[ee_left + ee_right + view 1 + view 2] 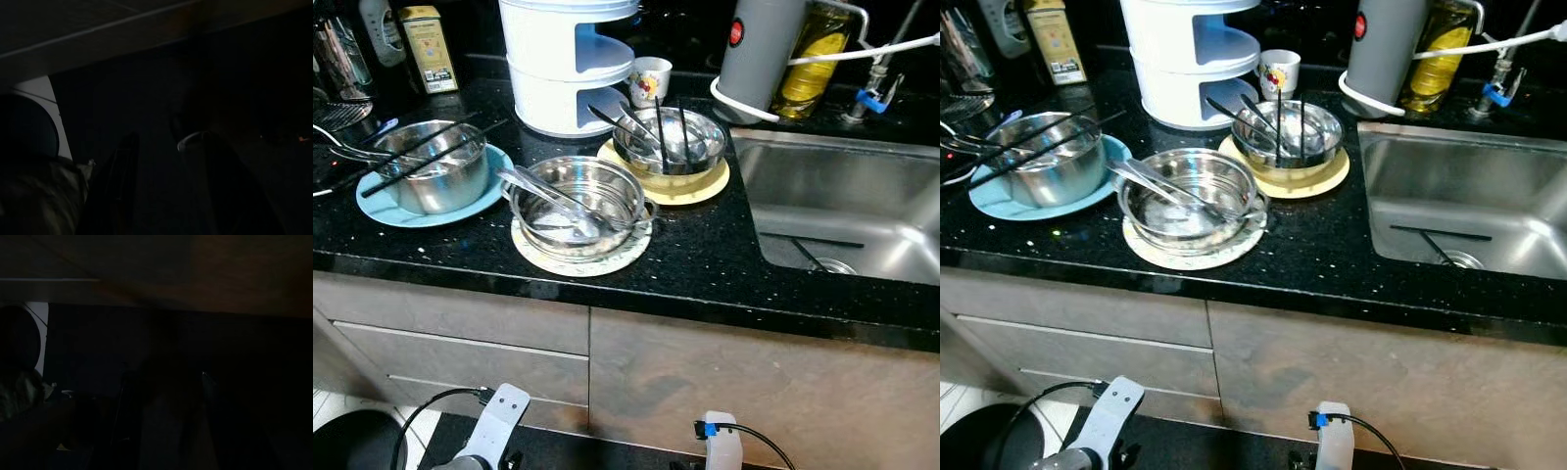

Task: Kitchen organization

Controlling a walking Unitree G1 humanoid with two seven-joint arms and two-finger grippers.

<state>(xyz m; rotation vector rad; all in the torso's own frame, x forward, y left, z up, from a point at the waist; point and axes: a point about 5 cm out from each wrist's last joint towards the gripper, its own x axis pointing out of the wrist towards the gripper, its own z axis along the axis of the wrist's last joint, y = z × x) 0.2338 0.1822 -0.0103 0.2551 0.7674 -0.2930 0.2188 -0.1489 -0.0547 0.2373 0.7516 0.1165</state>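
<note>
Three steel bowls stand on the black counter [705, 264]. The left bowl [435, 166] rests on a blue plate [382, 208] with black chopsticks across it. On a patterned white plate [543, 259] sits the middle bowl [578, 201], holding metal spoons. The right bowl [671, 142] stands on a yellow plate [710, 186] with chopsticks and a spoon inside. Both arms hang low before the cabinet: left arm [494, 421], right arm [720, 441]. In the dark wrist views my left gripper [164, 142] and right gripper [165, 374] show their fingers apart with nothing between them.
A steel sink [901, 235] lies at the right, with two black chopsticks in its basin. Behind the bowls stand a white tiered container [558, 59], a small cup [649, 80], a grey flask [759, 49], an oil bottle [813, 59] and a yellow box [429, 47]. Grey drawers [460, 343] sit below the counter.
</note>
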